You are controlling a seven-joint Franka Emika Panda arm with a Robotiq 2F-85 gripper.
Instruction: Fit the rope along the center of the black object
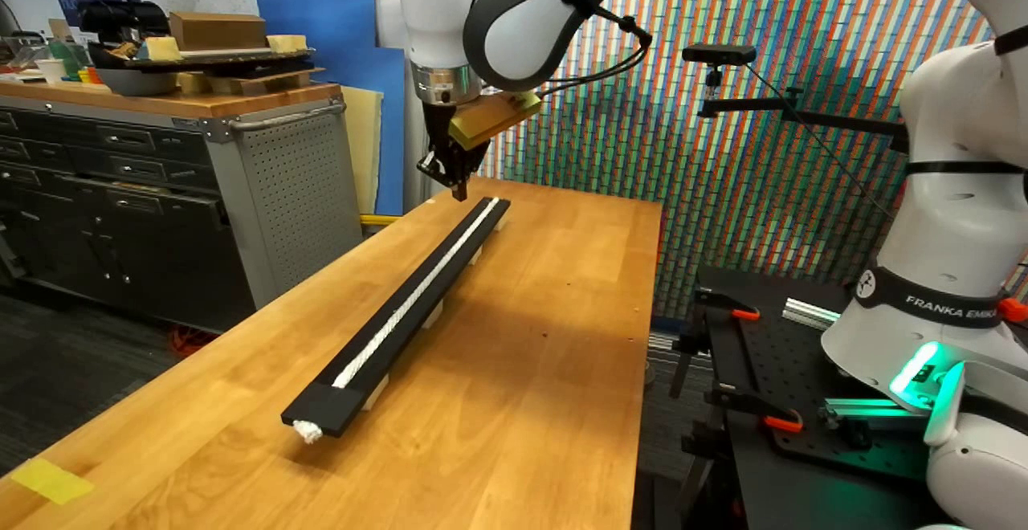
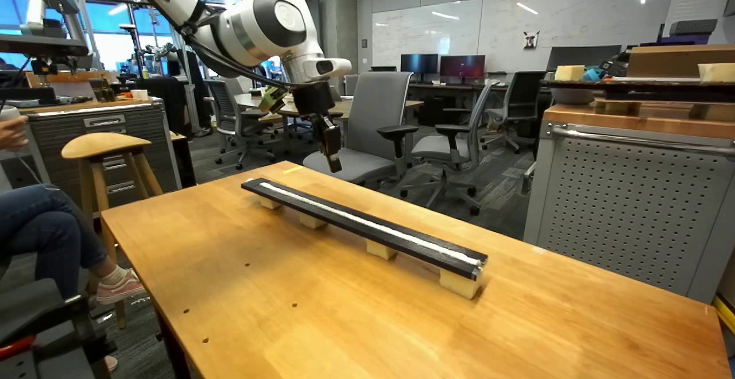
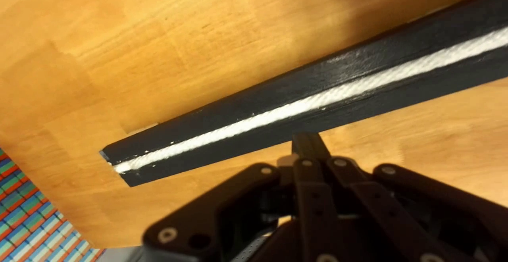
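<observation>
Table of orange-brown wood, bearing a long, narrow, straight black rail. Black two-fingered gripper, jaws closed together, above and beside the rail. Thin, white, twisted rope, lying along the rail's centre, below the gripper and apart from it.

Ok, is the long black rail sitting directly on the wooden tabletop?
No, the long black rail rests on pale rectangular blocks, which hold it above the wooden tabletop.
</observation>
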